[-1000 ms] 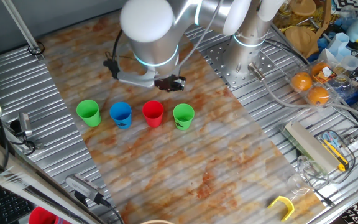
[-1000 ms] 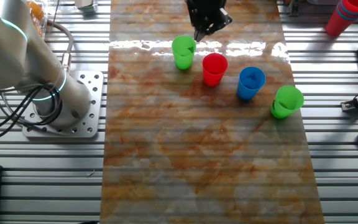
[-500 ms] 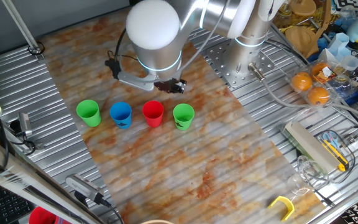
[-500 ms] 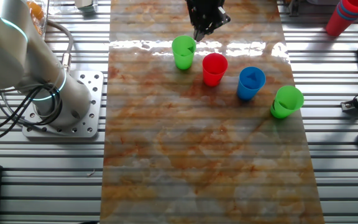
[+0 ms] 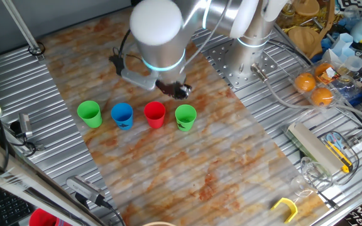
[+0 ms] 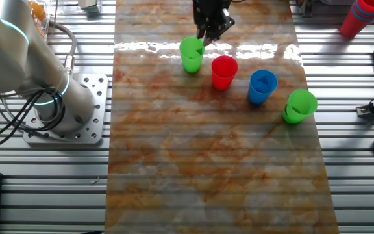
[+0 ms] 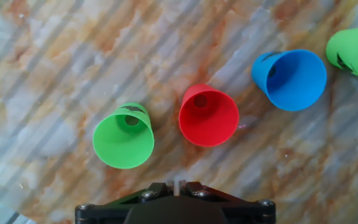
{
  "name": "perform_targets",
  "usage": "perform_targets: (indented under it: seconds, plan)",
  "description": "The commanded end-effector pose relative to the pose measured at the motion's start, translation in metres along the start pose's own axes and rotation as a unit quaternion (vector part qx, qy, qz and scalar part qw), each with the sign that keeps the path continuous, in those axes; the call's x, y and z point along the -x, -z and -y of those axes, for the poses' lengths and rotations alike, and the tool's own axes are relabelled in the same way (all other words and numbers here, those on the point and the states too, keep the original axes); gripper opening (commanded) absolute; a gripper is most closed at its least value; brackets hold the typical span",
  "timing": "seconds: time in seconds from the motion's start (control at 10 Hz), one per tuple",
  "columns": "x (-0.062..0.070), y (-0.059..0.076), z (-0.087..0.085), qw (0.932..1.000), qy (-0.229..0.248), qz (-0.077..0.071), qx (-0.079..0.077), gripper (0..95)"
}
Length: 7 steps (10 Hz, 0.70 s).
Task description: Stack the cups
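Green, red, blue and green, 4 cups [image 5: 154, 115] stand in a row on the table [image 6: 213, 169]. Gripper [image 6: 211, 30] above the end green cup [image 6: 191, 54]; an off-centre descent could tip it.

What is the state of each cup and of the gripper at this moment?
Green cup nearest the gripper: upright, empty, standing alone.
Red cup: upright, empty, not stacked.
Blue cup: upright, empty, not stacked.
Far green cup: upright, empty, at the end of the row.
Gripper: above the table beside the row, holding nothing; whether its jaws are open or shut cannot be told.
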<state>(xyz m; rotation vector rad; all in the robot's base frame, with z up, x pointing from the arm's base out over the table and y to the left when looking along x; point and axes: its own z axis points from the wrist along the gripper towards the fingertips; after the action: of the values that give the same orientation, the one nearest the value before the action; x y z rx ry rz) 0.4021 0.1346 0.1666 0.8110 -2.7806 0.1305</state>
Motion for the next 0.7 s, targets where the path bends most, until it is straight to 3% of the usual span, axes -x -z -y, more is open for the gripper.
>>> perform_targets:
  seconds: [0.1, 0.3, 0.7]
  plan:
    - [0.006, -0.008, -0.008, 0.9998, -0.017, 0.000, -0.004, 19.0]
    - [0.009, -0.011, -0.010, 0.9996, -0.017, -0.009, -0.022, 19.0]
    - [0.008, -0.029, -0.002, 0.9995, -0.018, -0.005, -0.025, 19.0]
